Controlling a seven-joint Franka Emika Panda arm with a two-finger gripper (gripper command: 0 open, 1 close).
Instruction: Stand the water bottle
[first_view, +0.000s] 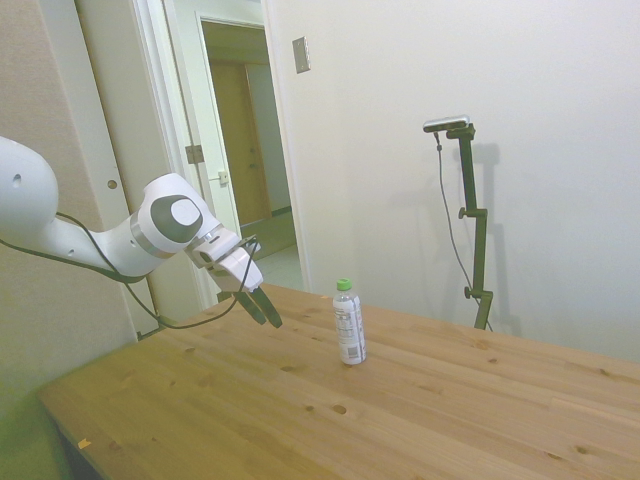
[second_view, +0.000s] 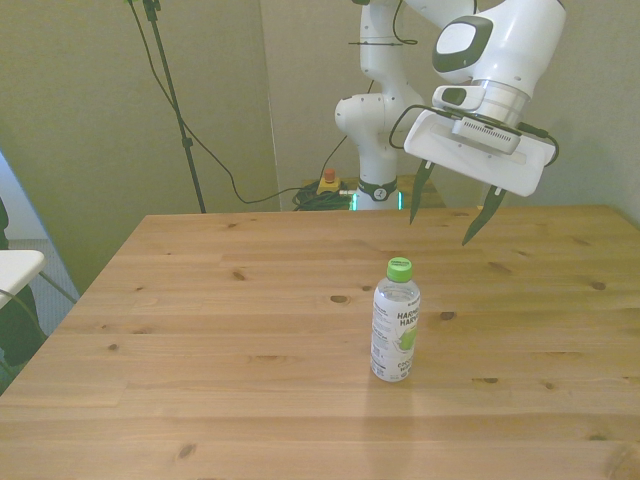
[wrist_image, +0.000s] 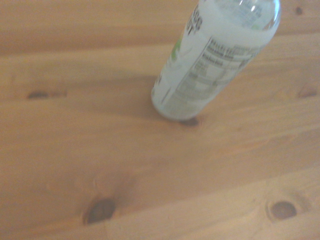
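The water bottle (first_view: 348, 323) (second_view: 395, 320) stands upright on the wooden table (first_view: 300, 420) (second_view: 200, 330), its green cap on top and a white printed label around its body. The wrist view catches its labelled lower body (wrist_image: 210, 65) resting on the wood. My gripper (first_view: 266, 307) (second_view: 448, 215) hangs open in the air, above and behind the bottle toward the robot's side, with nothing between its dark fingers. It does not touch the bottle.
A white object (second_view: 15, 268) pokes in at the front view's left edge beside the table. Behind the table in the side view an open doorway (first_view: 240, 150) shows. Cables (second_view: 320, 190) lie on the raised stand near the robot's base.
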